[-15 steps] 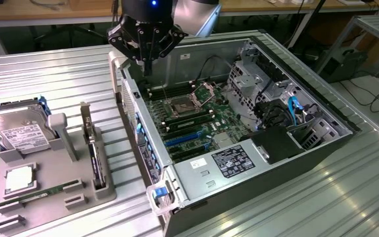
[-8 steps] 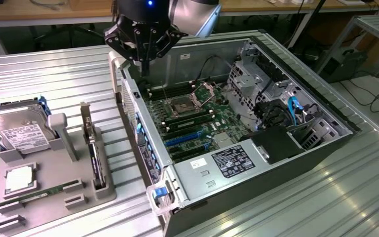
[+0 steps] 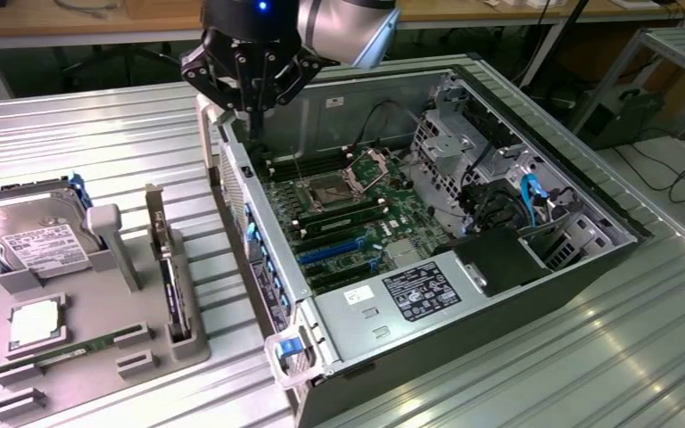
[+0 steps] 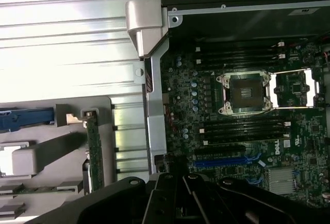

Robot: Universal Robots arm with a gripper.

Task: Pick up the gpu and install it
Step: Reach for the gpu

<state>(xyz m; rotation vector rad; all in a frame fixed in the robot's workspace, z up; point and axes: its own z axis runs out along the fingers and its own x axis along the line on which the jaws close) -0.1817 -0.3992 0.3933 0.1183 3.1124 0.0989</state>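
The gpu [image 3: 174, 283] stands on edge in a slot of the grey holder tray [image 3: 104, 370], its metal bracket strip pointing up. The wrist view shows it as a thin green edge [image 4: 94, 152]. My gripper [image 3: 252, 120] hangs high over the rear corner of the open computer case [image 3: 581, 192], well away from the gpu and farther back. Its fingers taper together to a point and hold nothing. The motherboard [image 3: 355, 223] lies exposed inside, with blue card slots [image 4: 221, 160] and an empty processor socket [image 4: 243, 93].
On the tray there is also a silver hard drive [image 3: 39, 239], a processor chip [image 3: 36, 323] and a green memory stick [image 3: 75, 350]. The case wall [image 3: 242, 223] rises between the tray and the motherboard. Ribbed metal tabletop [image 3: 93, 134] surrounds everything.
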